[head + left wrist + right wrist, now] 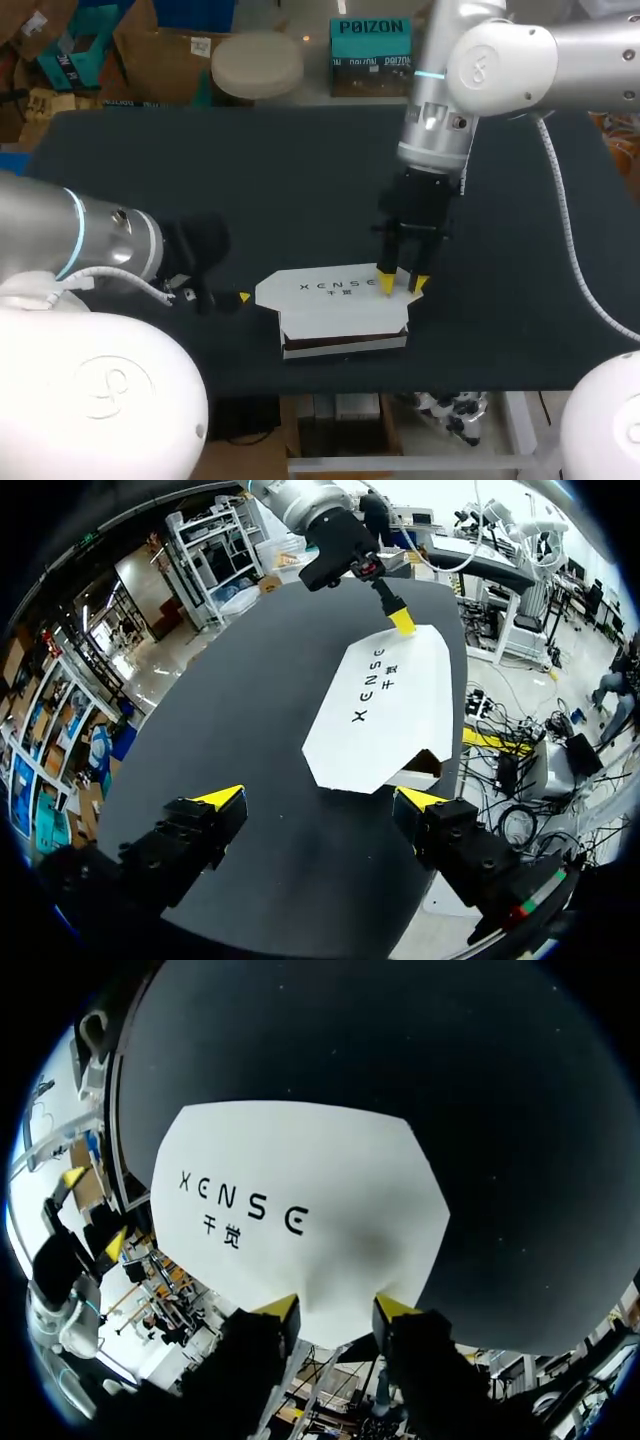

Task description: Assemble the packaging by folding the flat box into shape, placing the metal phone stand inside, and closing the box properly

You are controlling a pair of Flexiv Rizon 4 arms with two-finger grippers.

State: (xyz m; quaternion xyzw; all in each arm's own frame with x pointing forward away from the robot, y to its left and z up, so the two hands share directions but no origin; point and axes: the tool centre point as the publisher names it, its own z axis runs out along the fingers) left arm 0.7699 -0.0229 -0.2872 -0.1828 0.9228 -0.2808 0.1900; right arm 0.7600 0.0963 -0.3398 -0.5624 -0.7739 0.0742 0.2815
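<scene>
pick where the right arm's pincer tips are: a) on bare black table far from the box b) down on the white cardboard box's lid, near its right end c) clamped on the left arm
b: in the head view the right pincer has its yellow tips down on the lid of the white cardboard box, near its right end.
</scene>
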